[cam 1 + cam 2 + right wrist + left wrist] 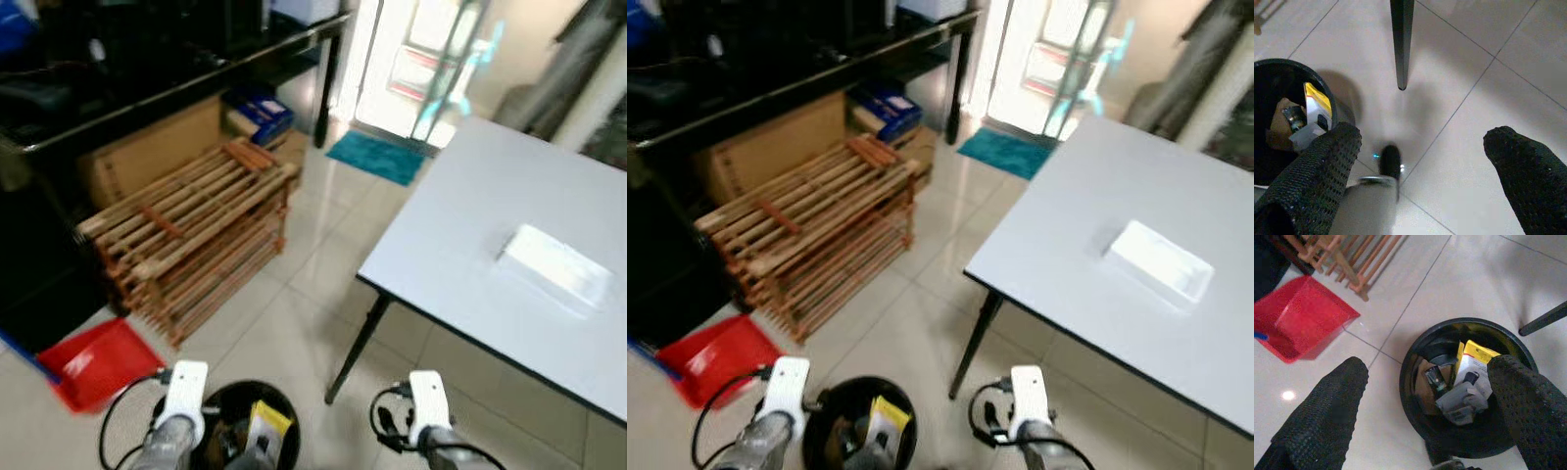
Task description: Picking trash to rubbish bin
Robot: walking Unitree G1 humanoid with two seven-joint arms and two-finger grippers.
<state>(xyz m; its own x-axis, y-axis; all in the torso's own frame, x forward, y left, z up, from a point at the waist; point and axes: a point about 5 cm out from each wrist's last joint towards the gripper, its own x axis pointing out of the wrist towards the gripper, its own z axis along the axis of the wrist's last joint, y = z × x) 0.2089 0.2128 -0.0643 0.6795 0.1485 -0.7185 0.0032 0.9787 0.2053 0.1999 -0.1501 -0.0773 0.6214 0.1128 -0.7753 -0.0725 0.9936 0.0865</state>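
The left gripper (1425,396) hovers over the black rubbish bin (1415,357) on the floor, fingers (1327,411) spread and empty — trash (1469,367) lies inside. The right gripper (1420,161) hangs beside the bin, fingers (1317,166) also released.

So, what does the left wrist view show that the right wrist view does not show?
Left wrist view alone: the red dustpan and the end of the wooden rack, with the open left gripper over the floor. Right wrist view alone: the open right gripper. Both share the black rubbish bin holding a yellow box and the tiled floor.
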